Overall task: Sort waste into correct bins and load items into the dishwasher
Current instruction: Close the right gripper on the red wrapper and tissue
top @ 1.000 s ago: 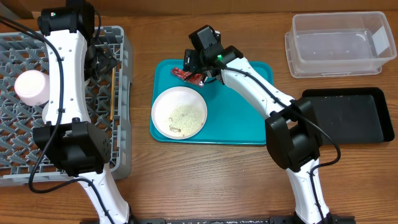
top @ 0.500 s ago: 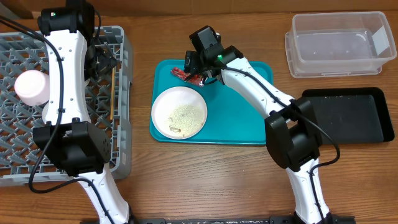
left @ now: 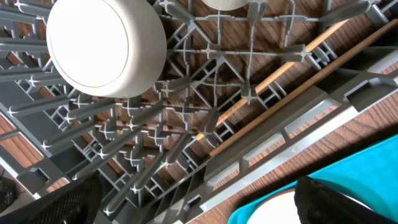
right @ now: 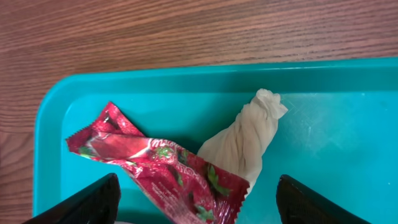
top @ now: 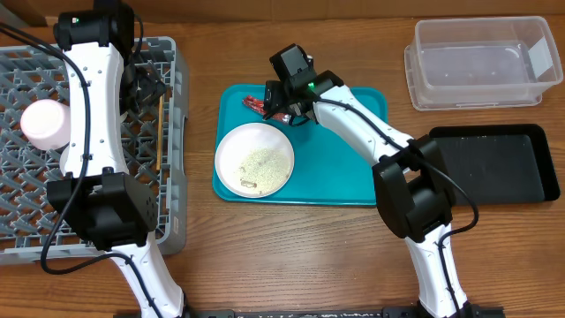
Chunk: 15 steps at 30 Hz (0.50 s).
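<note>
Since the right hand hangs open over the red wrapper, lying in a far corner of the teal tray, a shallow close could pinch only slick film or the white twisted tissue, and it slips free. Left hand open, empty, above the dish rack.

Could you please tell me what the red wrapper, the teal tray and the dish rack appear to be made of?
Red wrapper: probably glossy plastic film, creased with bright glints.
Teal tray: likely moulded plastic, smooth, faintly scuffed satin surface.
Dish rack: likely grey matte plastic, moulded lattice ribs.
</note>
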Tool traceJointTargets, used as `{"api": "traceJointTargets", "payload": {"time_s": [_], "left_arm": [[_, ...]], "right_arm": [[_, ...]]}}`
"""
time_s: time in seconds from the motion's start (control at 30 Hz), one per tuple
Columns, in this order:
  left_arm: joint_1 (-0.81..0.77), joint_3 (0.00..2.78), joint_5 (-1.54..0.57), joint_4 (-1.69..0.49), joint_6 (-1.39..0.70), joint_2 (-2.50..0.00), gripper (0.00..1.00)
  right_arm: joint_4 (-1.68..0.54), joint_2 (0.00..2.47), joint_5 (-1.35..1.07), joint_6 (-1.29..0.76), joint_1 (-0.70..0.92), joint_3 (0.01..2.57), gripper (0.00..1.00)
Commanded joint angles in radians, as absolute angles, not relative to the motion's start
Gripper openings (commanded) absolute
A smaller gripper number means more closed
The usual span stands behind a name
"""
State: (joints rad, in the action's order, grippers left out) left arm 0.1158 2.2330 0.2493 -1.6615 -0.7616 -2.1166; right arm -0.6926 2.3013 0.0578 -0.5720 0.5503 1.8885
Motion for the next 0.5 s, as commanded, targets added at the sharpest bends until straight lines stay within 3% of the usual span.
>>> {"api": "traceJointTargets", "payload": {"time_s": [0.0,0.27,0.47], "left_arm": [[0.117,2.255,0.250,-1.663,-0.783,-2.077,1.00],[0.117,2.255,0.249,-1.663,-0.783,-2.077,1.00],[0.117,2.255,0.249,-1.663,-0.783,-2.077,1.00]], "right_arm": [[-0.685,2.318,0.057,-0.568,0.550,1.868,0.79],[-0.631,2.318,0.058,-0.568,0.560,1.868,0.68],[-0.609,2.323,0.058,-0.575,0.563,1.867,0.67]]}}
